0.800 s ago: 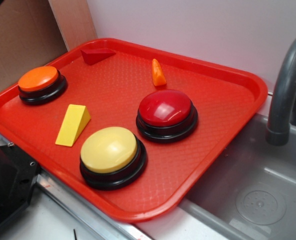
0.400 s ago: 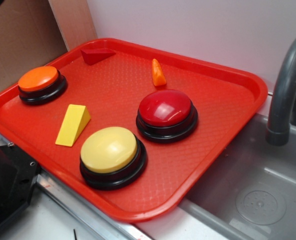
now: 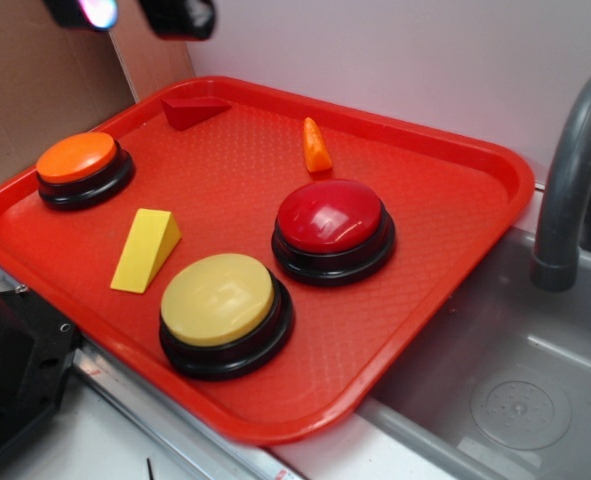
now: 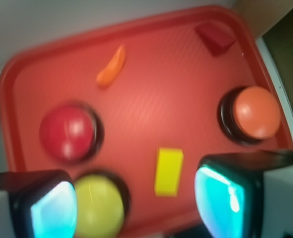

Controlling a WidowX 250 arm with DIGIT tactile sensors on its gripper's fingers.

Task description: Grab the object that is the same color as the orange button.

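Observation:
The small orange carrot-like piece point(image 3: 316, 147) lies on the red tray point(image 3: 455, 250) near its far edge, behind the red button point(image 3: 332, 228); in the wrist view the piece point(image 4: 111, 66) is at upper left. The orange button point(image 3: 78, 165) stands at the tray's left side and also shows in the wrist view point(image 4: 254, 113). My gripper point(image 3: 135, 14) is high above the tray, at the top edge of the exterior view. In the wrist view the gripper point(image 4: 139, 201) is open and empty, its two fingers wide apart.
A yellow button point(image 3: 222, 308) and a yellow wedge point(image 3: 145, 250) sit at the tray's front. A dark red wedge point(image 3: 192, 110) lies at the far left corner. A grey sink point(image 3: 515, 390) with a faucet point(image 3: 570, 180) is to the right. A cardboard wall point(image 3: 35, 70) stands at left.
My gripper has come into the exterior view at the top left; before it was almost out of view. Nothing on the tray has moved.

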